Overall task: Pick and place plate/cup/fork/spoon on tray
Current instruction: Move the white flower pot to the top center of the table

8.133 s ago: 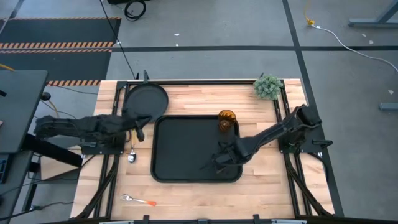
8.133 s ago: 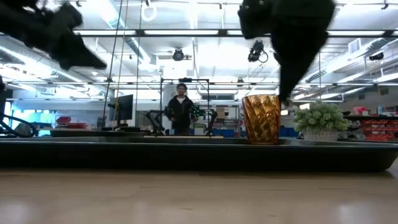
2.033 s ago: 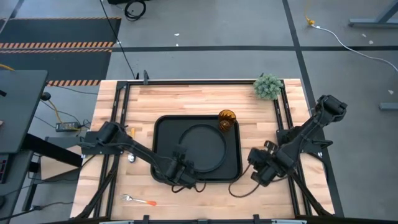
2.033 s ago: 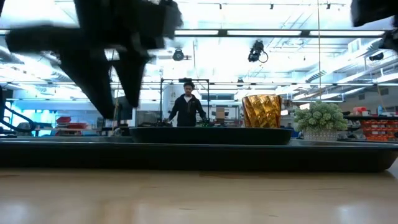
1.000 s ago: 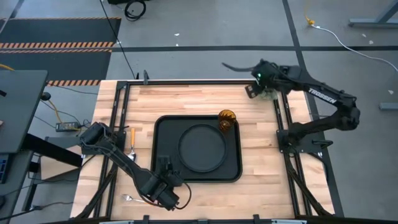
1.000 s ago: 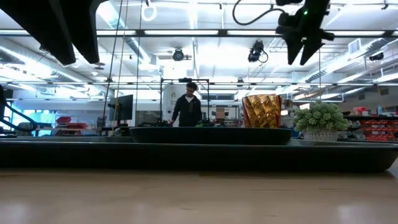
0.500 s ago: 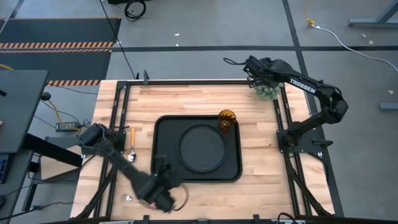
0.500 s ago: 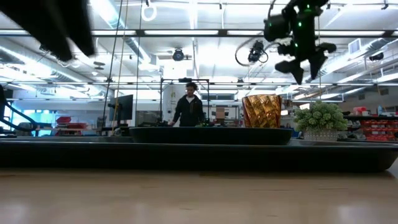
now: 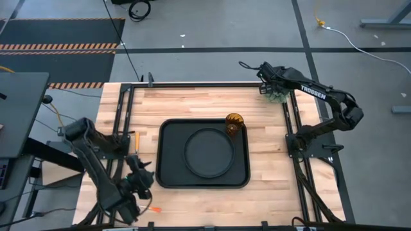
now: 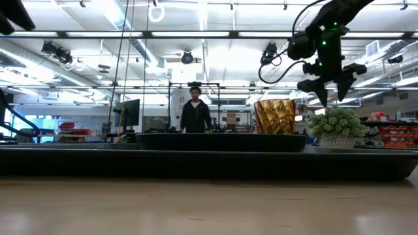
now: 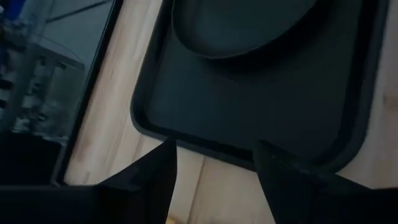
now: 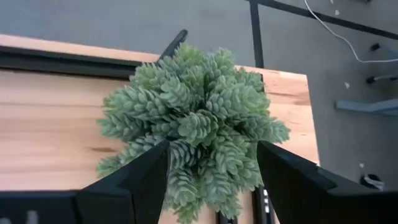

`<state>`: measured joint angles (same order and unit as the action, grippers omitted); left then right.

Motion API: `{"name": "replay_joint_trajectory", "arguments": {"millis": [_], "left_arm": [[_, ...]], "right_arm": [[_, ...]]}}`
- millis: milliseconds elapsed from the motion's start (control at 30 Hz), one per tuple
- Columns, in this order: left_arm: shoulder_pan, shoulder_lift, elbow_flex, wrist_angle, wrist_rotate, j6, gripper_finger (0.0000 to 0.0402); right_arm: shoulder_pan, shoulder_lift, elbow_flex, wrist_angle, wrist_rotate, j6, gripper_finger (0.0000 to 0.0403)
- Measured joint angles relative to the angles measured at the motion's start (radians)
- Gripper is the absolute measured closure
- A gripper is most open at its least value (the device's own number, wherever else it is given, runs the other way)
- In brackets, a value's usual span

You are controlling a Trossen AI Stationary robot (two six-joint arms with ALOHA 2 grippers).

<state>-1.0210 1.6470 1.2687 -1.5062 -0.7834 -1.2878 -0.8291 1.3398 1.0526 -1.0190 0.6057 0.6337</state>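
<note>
tray (image 9: 168,174): plain black, matte
plate (image 9: 208,153): black too, nearly blends into the tray
cup (image 9: 234,122): amber-brown, see-through, with a diamond-ish ribbed pattern in the low view
plant (image 12: 193,127): fuzzy pale green, scaly little tufts
fork (image 9: 153,209): orange handle is all that shows
counter (image 9: 192,102): light wood, striped planks, black frame rails
arms: dark, white lettering on the right one
floor (image 9: 212,32): grey, with an orange-and-black hazard stripe mat off to the left
</note>
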Motion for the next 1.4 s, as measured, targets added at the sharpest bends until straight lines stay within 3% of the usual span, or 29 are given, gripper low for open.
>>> {"name": "replay_joint_trajectory", "arguments": {"millis": [200,367,600,867,1167,1400], "left_arm": [[0.011,-0.126,-0.159,0.106,-0.001,-0.036,0.0184],[0.021,-0.155,-0.238,0.202,0.009,-0.037,0.0184],[0.020,-0.155,-0.248,0.299,0.021,-0.036,0.0184],[0.025,-0.155,-0.248,0.318,0.034,-0.035,0.0184],[0.048,-0.155,-0.248,0.319,0.090,-0.023,0.0184],[0.069,-0.155,-0.248,0.332,0.104,-0.024,0.0184]], "right_arm": [[-0.018,0.001,0.000,0.039,-0.028,0.018,0.0156],[-0.029,0.001,-0.001,0.074,-0.032,0.038,0.0159],[-0.032,0.005,-0.039,0.103,-0.040,0.070,0.0174],[-0.007,0.095,-0.117,0.133,0.019,0.127,0.0178],[-0.014,0.159,-0.127,0.257,0.005,0.065,0.0182],[-0.017,0.159,-0.127,0.325,0.063,-0.027,0.0249]]}}
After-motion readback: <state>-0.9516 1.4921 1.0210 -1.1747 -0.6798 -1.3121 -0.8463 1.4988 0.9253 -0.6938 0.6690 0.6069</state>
